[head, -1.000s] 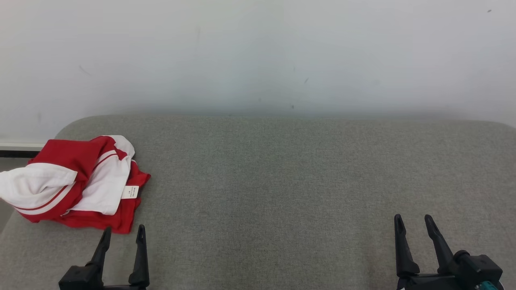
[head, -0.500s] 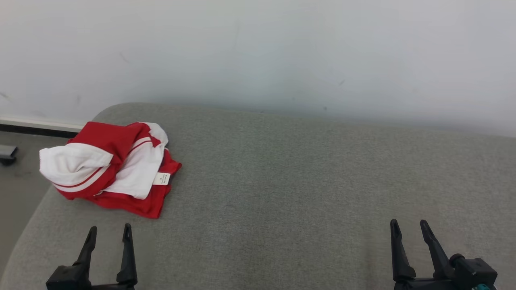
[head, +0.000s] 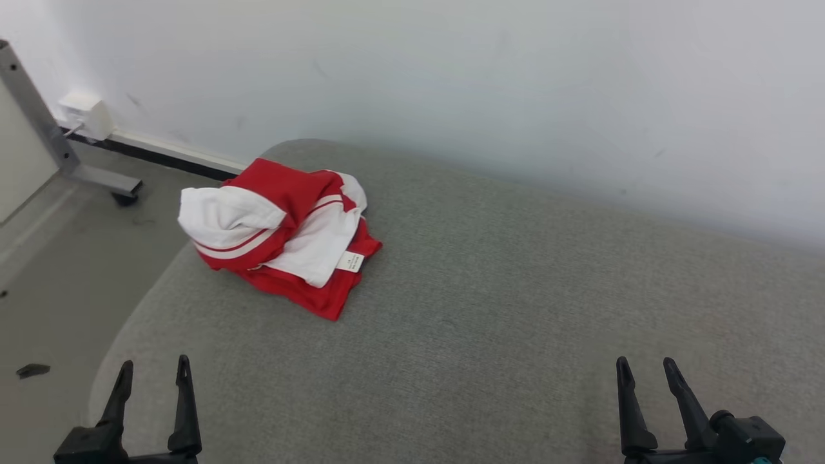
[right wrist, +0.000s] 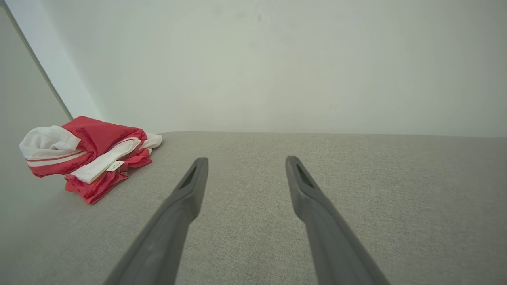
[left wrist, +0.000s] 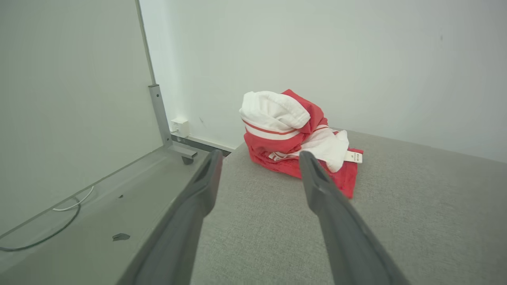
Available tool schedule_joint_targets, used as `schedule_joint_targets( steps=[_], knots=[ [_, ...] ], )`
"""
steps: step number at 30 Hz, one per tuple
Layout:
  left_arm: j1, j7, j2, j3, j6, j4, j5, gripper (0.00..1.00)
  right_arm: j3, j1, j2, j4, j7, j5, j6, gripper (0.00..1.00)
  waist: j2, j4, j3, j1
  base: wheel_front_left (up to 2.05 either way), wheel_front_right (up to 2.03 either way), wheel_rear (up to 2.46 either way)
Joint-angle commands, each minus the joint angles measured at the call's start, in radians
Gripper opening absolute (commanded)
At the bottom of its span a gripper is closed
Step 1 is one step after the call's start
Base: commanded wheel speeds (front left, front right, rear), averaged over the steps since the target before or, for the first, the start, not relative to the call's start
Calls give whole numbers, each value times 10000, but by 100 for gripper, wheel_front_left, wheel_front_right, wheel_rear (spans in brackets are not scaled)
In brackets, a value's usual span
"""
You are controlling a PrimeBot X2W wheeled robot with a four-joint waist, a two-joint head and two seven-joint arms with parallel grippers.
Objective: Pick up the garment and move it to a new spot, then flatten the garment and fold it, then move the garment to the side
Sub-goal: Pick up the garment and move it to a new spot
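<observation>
The red-and-white garment (head: 283, 225) lies bunched at ten o'clock in the head view, on the far left corner of the grey fabric-covered surface (head: 490, 309), with its white label (head: 350, 261) showing. A white wall (head: 451, 84) runs behind. Grey floor (head: 58, 270) and a metal frame leg (head: 58, 151) sit near nine. The left gripper (head: 155, 362) at seven and the right gripper (head: 644, 361) at five are spread wide and empty, well apart from the garment.

red-and-white fabric garment (head: 283, 225): crumpled heap, neither flat nor folded. It sits at about 10 o'clock in the head view, on the grey upholstered surface (head: 490, 309), right by the rounded far-left corner. A white panel with a red stripe bulges at the heap's 9 o'clock side, at or just past the surface edge. The small white label (head: 350, 261) is at the heap's 4 o'clock, face up.
</observation>
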State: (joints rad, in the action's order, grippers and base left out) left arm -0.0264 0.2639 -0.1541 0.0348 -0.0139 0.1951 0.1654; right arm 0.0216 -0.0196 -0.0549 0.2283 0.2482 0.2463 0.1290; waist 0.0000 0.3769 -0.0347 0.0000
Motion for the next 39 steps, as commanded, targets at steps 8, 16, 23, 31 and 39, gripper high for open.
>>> schedule_joint_targets(
  steps=[8, 16, 23, 31, 39],
  knots=[
    [201, 7, -75, 303, -107, -237, -28, 100, 284, 234, -15, 71, 83, 25, 35, 100, 0, 1325, 92, 0, 0, 0, 0],
    [342, 10, 69, 635, -147, -488, -28, 100, 477, 549, -193, 166, 64, 43, 34, 100, 0, 1398, 350, 0, 0, 0, 0],
    [-100, 9, 74, 649, 41, -284, -67, 100, 322, 440, -309, 139, 41, 41, 35, 100, 0, 1312, 497, 0, 0, 0, 0],
    [-1878, 9, -194, 776, 407, 130, 170, 100, 193, 840, -587, -238, -173, -213, 34, 100, 0, 366, 1375, 0, 0, 0, 0],
    [-4296, 5, -930, 1158, 532, 497, 383, 100, 25, 1575, -866, -962, -400, -431, 34, 100, 0, -1405, 2944, 0, 0, 0, 0]
  ],
)
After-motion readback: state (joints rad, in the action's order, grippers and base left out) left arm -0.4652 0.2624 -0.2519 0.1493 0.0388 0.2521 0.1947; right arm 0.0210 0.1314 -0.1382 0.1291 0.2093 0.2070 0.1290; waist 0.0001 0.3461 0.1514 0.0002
